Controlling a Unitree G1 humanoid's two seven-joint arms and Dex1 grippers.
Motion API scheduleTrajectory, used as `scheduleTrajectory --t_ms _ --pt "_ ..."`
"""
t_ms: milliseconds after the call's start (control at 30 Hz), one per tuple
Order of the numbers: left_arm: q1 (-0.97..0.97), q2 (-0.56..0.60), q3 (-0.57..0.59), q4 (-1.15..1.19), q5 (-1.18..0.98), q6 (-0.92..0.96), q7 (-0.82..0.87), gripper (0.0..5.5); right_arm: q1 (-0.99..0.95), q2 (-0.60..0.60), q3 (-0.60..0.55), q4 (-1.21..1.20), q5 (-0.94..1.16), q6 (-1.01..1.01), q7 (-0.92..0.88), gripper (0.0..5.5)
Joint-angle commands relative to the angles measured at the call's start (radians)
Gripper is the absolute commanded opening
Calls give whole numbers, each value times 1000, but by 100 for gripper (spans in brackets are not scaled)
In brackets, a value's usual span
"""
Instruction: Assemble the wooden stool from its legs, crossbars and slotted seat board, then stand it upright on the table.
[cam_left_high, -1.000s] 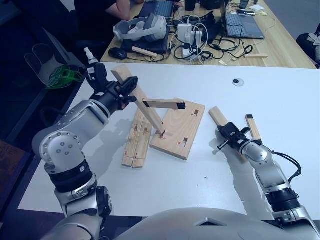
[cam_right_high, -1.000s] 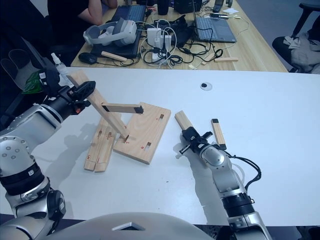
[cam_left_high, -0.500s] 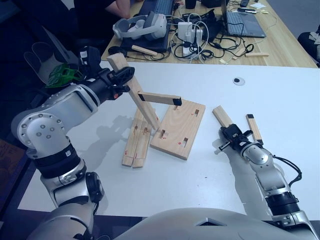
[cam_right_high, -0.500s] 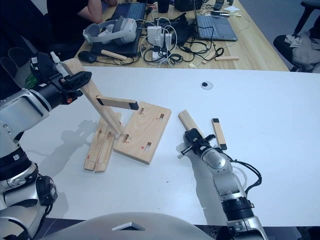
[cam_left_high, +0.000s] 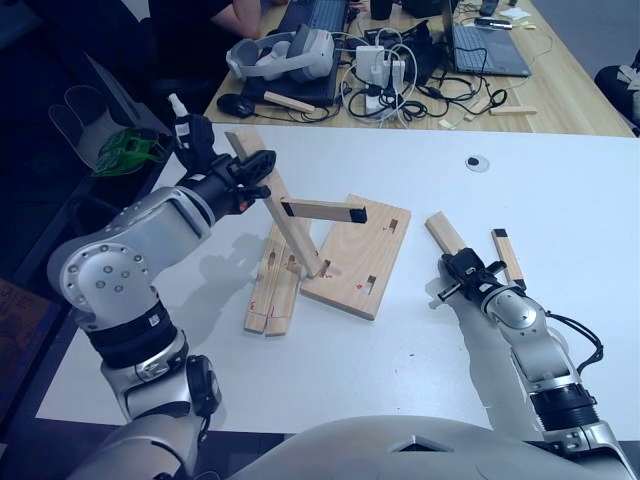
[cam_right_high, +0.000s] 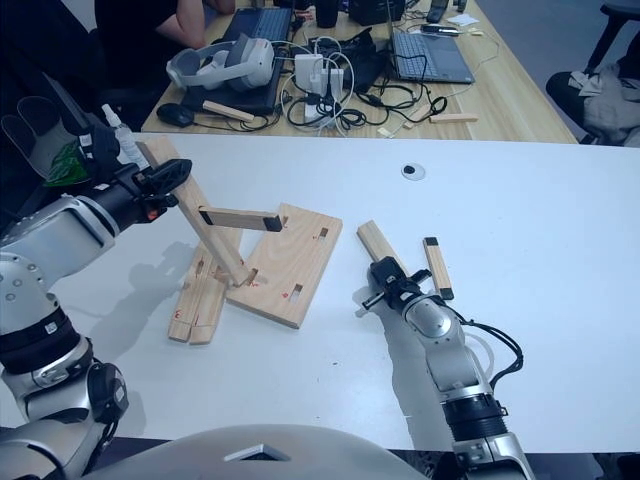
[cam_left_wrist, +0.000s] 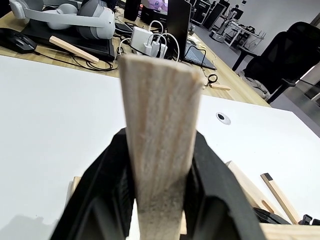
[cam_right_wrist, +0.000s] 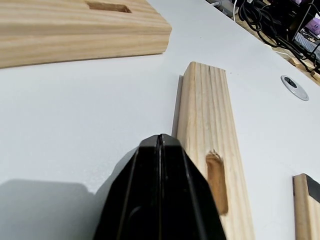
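Left eye view: left arm is raised, elbow bent, forearm angled toward the table's far-left part. The left gripper (cam_left_high: 248, 172) is clamped on the upper part of the tilted leg (cam_left_high: 290, 222). In the left wrist view, both black fingers (cam_left_wrist: 107, 195) press the leg's sides. A crossbar (cam_left_high: 322, 210) sticks out sideways from the leg's middle, over the seat board (cam_left_high: 362, 262). The leg's lower end meets the board near a left-side slot; I cannot tell whether it is seated. 2 spare legs (cam_left_high: 272, 290) lie flat, side by side, touching the board's left edge. The right arm is stretched low along the table (cam_left_high: 560, 190). The right gripper (cam_left_high: 458, 272) rests at the surface with fingers (cam_right_wrist: 160, 200) pressed together on nothing, just beside a loose leg (cam_left_high: 441, 231). A dark-tipped crossbar (cam_left_high: 505, 253) lies near it.
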Motion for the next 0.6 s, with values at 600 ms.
scheduleTrajectory --t_ms 600 --pt "-77 -84 96 92 -91 106 139 101 -4 11 0 11 2 2 -3 0"
